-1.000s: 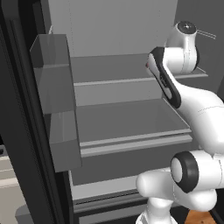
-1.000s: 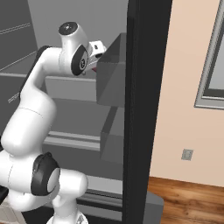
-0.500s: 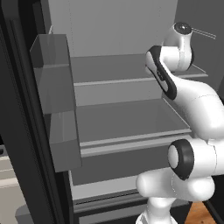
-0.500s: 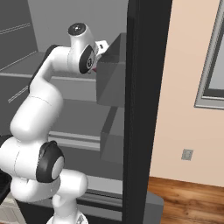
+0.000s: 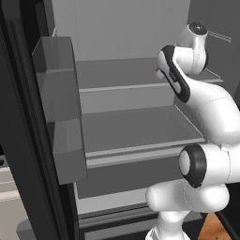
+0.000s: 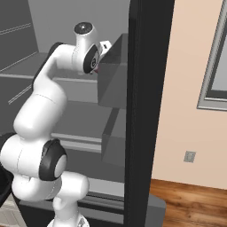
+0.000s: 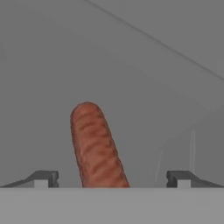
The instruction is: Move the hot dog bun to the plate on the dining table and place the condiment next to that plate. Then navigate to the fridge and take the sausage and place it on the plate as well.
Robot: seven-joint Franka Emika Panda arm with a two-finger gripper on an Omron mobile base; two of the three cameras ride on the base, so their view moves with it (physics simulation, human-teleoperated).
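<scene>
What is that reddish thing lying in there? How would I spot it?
Look inside the open black fridge, on a pale grey shelf. The sausage lies there, right between the open pincer's two tips. It is a small reddish-brown cylinder with a rounded end, the one coloured thing against plain grey.

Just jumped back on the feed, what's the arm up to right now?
The arm is reaching into the open fridge, its wrist up by the upper shelf. In the hand view the hand is open, and the sausage lies on the grey shelf surface between the two fingertips, not yet gripped. It looks lined up for a grasp; closing on the sausage is probably next.
</scene>
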